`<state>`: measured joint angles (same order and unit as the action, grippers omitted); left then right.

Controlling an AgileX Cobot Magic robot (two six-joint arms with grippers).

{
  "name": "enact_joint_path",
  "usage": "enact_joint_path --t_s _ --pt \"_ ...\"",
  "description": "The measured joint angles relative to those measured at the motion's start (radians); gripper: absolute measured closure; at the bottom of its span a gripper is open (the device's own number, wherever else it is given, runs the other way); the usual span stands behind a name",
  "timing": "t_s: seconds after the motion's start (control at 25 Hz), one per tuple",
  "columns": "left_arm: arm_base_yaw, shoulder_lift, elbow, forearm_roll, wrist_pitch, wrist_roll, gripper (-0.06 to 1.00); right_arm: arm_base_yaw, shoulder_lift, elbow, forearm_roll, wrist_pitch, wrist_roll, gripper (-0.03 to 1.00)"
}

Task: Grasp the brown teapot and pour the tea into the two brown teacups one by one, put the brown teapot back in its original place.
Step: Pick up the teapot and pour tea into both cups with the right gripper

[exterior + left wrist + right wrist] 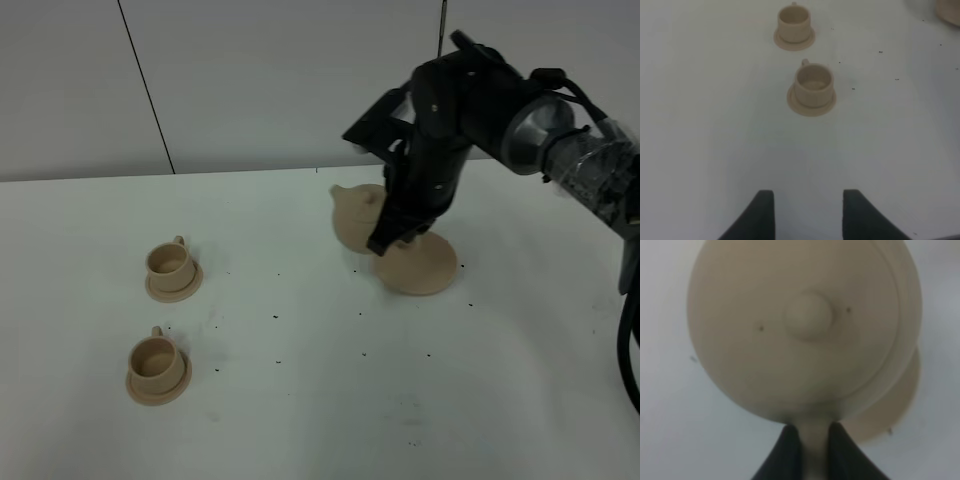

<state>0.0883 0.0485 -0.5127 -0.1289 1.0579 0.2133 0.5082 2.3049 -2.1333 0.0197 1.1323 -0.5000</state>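
The brown teapot [354, 213] is off its wide saucer [424, 266], the original place, and hangs over that disc's left edge with its spout pointing left. My right gripper [387, 234] is shut on the loop handle [814, 450]. The right wrist view is filled by the lid and knob [809, 316], with the saucer [902, 392] showing beneath. The two brown teacups [169, 262] [155, 360] stand on their small saucers at the left. My left gripper [809, 215] is open and empty above bare table, short of the nearer cup [813, 85] and the farther one [795, 22].
The white table [300, 400] carries scattered dark specks. A pale wall with dark seams runs behind it. A tan piece [950, 12] shows at the corner of the left wrist view. The left arm does not appear in the exterior view.
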Motion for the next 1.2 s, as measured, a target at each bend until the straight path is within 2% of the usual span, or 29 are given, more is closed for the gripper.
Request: enact_joint_path --t_s 0.28,0.56,0.92,1.04,1.2 --pt "0.0 0.0 0.0 0.0 0.0 0.0 0.55 0.071 0.0 -0.013 -0.003 -0.066 0.001 0.87" --pt "0.0 0.0 0.0 0.0 0.0 0.0 0.55 0.123 0.014 -0.049 -0.052 -0.051 0.029 0.87" --pt "0.0 0.0 0.0 0.0 0.0 0.0 0.55 0.176 0.209 -0.389 -0.068 0.079 0.05 0.87" --pt "0.0 0.0 0.0 0.0 0.0 0.0 0.55 0.176 0.281 -0.508 -0.069 0.094 0.05 0.87" --pt "0.0 0.0 0.0 0.0 0.0 0.0 0.55 0.176 0.332 -0.56 -0.079 0.097 0.047 0.87"
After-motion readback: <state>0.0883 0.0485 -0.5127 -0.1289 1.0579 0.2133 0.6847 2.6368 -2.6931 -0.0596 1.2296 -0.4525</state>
